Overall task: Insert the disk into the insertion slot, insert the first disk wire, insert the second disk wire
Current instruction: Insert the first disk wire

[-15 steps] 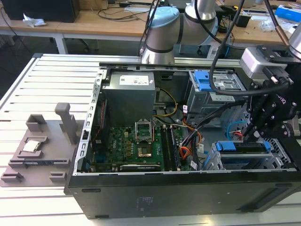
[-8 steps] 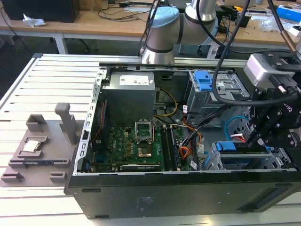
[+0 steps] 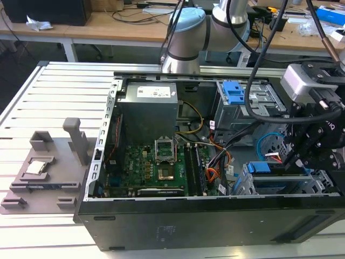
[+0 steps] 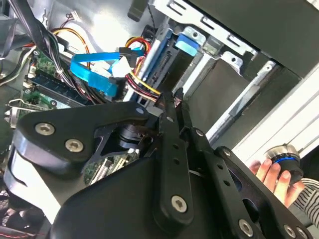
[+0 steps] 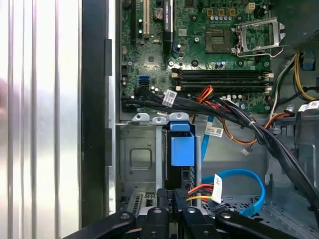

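Disk [image 5: 182,149], blue-framed, in silver sheet-metal insertion slot [image 5: 139,159].

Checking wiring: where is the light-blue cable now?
In the first wrist view the light-blue cable loops beside the blue-framed disk in its cage, near the gripper, at the exterior view's right end of the case.

Soft, even light in the exterior view: the slatted surface [image 3: 32,108] shines pale, while the case [image 3: 215,221] front sits dark and its inside drops into shade. In the second wrist view, glare whitens the case floor [image 4: 99,20] and the black gripper [image 4: 174,99] looms as a dark mass. In the first wrist view the surface burns out white beside an evenly lit motherboard [image 5: 199,50].
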Tool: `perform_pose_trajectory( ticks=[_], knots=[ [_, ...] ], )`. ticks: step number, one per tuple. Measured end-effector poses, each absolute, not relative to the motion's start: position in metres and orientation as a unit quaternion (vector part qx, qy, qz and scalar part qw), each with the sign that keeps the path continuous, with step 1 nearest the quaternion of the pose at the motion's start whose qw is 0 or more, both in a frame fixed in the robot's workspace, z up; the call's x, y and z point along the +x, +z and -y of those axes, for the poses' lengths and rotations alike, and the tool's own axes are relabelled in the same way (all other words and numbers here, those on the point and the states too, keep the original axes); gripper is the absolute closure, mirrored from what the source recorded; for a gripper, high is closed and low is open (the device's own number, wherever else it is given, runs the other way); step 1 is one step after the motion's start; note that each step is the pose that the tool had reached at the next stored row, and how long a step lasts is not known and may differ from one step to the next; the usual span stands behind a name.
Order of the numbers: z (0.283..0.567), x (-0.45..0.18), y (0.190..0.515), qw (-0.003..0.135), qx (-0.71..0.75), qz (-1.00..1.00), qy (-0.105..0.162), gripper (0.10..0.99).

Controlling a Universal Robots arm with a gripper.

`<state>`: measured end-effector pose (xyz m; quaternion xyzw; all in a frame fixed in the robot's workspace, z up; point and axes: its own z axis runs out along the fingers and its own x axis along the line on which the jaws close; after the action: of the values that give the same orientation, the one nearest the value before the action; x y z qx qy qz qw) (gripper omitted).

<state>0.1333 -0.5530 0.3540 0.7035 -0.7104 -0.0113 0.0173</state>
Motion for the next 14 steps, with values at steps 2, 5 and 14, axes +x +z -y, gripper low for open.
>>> perform_pose_trajectory(
  ticks=[2,5,14],
  knots=[
    [0.547,0.134,0.353,0.017,0.704,0.710,-0.011,0.922],
    [0.536,0.136,0.351,0.017,0.704,0.710,-0.011,0.922],
    [0.534,0.145,0.345,0.017,0.704,0.710,-0.011,0.922]
  ],
)
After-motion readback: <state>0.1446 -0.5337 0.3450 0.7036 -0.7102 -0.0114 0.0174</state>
